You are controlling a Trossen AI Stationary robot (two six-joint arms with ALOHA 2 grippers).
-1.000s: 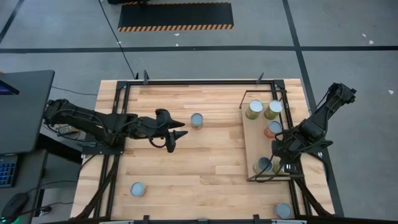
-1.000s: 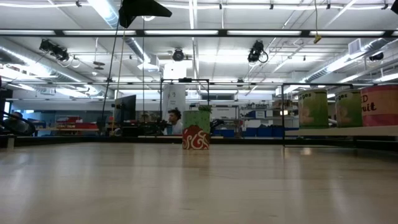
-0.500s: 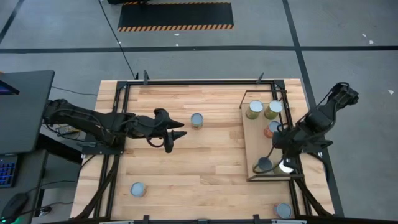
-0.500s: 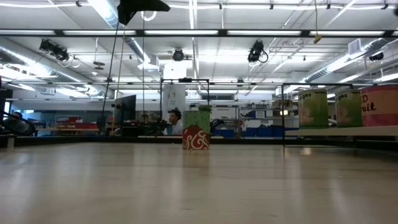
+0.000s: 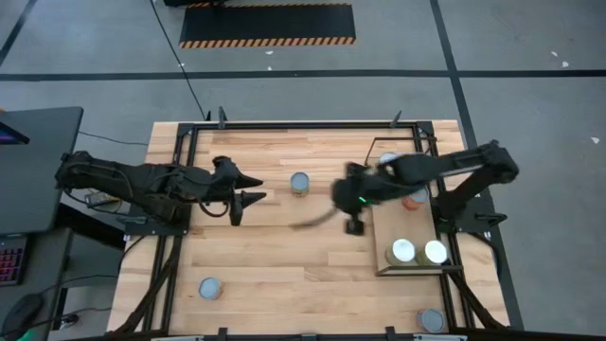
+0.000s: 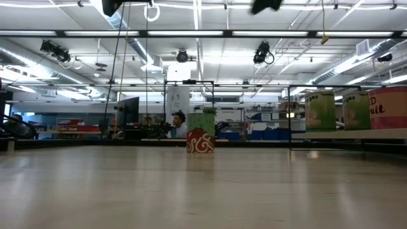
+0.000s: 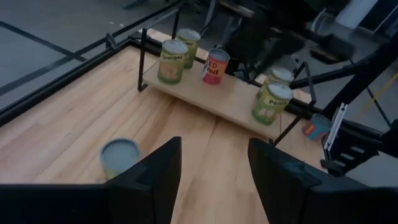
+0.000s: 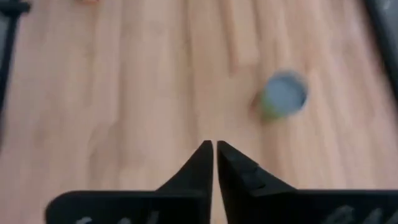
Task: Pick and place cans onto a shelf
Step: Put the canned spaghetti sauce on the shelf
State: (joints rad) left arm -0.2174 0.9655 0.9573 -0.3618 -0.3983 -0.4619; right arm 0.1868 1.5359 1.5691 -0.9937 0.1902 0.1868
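A wooden table seen from above, with a raised shelf (image 5: 390, 213) along its right edge. The shelf holds five cans: two (image 5: 404, 250) side by side at its near end, the rest at the far end, partly hidden by the right arm.

The right gripper (image 5: 354, 210) hangs over the middle of the table, just left of the shelf's left edge. Its wrist view shows the two fingers nearly touching and holding nothing. Half a second ago this arm was over the shelf's near end beside the two cans there; it has since swung away across the shelf.

The left gripper (image 5: 240, 194), about half open and empty, hovers nearer the left edge and has pulled back a little from the loose can.

That can, green-labelled with red markings (image 5: 300, 183), stands upright in the middle of the table towards the far edge, between the two grippers. Another can (image 5: 209, 288) sits near the front left corner, and one (image 5: 432, 320) at the front right corner, in front of the shelf.

The next step is probably fetching the middle can. The right gripper would need to open well before descending, centre over the can, and close around its sides, keeping it upright.
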